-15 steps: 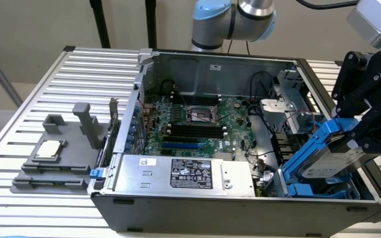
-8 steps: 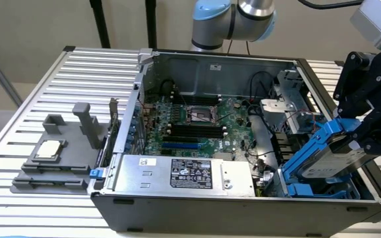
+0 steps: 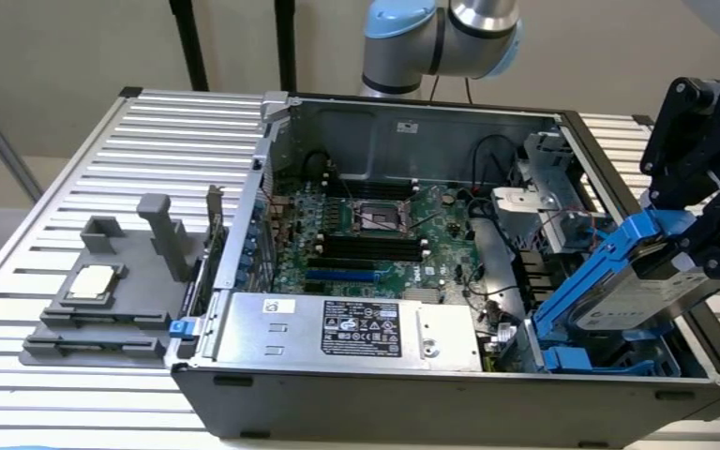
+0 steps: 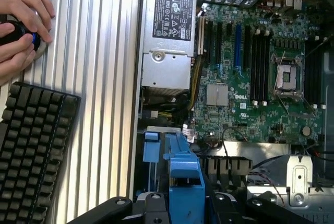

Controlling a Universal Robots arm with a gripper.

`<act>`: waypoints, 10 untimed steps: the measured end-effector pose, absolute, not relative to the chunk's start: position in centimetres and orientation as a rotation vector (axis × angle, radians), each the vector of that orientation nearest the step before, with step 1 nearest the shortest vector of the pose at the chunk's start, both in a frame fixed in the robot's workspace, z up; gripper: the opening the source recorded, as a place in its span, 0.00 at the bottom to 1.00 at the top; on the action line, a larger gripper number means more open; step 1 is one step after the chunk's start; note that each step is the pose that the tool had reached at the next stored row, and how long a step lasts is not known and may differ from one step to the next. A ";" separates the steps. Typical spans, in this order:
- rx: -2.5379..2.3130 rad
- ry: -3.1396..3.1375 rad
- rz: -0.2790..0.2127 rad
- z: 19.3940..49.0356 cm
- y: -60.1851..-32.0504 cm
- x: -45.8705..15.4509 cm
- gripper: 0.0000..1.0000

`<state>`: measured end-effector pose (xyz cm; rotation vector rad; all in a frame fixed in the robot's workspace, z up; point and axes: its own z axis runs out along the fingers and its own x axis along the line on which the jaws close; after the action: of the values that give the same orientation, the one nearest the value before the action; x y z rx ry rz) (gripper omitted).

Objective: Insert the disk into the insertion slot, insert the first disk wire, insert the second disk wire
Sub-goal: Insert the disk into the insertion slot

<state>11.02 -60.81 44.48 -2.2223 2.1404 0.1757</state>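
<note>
Ribbed metal table (image 3: 172, 122), open computer case (image 3: 460, 394). Disk (image 3: 654, 286) is held clamped in gripper (image 3: 697, 258), tilted over insertion slot (image 3: 585, 361). Judged rigid, fairly heavy, shock-sensitive; best gripped across blue carrier's side rails.

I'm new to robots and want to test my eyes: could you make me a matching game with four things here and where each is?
1 disk
2 silver box with black label
3 keyboard
4 green circuit board

A in the middle of the open case
B tilted, gripped by the robot's hand
C on the ribbed table
D against the case's near wall, exterior view

Pairs: 1-B, 2-D, 3-C, 4-A
</note>
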 end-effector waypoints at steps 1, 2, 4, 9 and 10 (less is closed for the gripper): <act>-2.223 2.140 0.176 44.5 -60.8 11.0 0.32; -2.224 2.140 0.176 44.5 -60.8 11.0 0.32; -2.226 2.138 0.176 44.5 -60.8 11.0 0.32; -2.238 2.131 0.182 44.3 -60.8 11.2 0.32; -2.241 2.130 0.184 44.3 -60.8 11.3 0.32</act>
<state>11.29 -60.81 44.32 -2.2410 2.1297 0.1838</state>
